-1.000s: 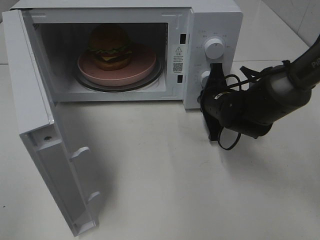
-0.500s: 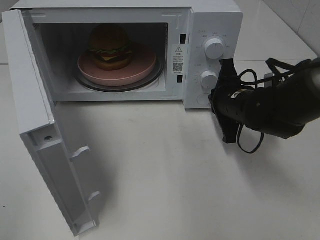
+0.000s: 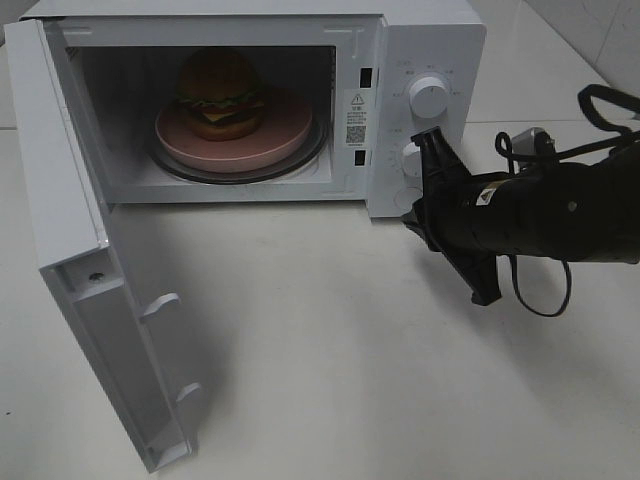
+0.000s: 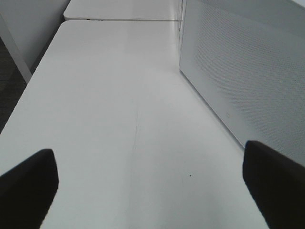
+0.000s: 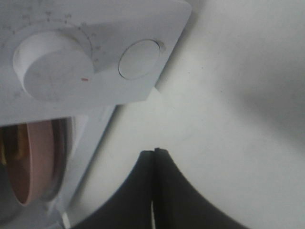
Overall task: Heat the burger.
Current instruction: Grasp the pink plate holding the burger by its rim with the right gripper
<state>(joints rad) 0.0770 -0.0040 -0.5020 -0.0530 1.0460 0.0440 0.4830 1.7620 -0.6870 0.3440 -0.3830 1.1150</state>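
Observation:
The burger (image 3: 220,93) sits on a round pink plate (image 3: 285,135) inside the open white microwave (image 3: 430,40). The microwave door (image 3: 90,270) hangs wide open at the left. My right gripper (image 3: 412,217) is shut and empty, just off the lower right corner of the control panel, near the lower knob (image 3: 412,155). In the right wrist view the closed gripper (image 5: 155,151) points at the table below the knob (image 5: 45,64) and round button (image 5: 138,58). My left gripper (image 4: 150,191) is open and empty, beside the microwave's perforated side wall (image 4: 248,71).
The upper knob (image 3: 430,97) is on the control panel. The white table (image 3: 330,360) stretches in front of the microwave. The right arm's black cables (image 3: 540,290) hang beside it. The table's edge (image 4: 19,100) shows in the left wrist view.
My right arm has drawn back to the right and slightly down, away from the lower knob, and its gripper has rotated. The burger, plate and door have not moved.

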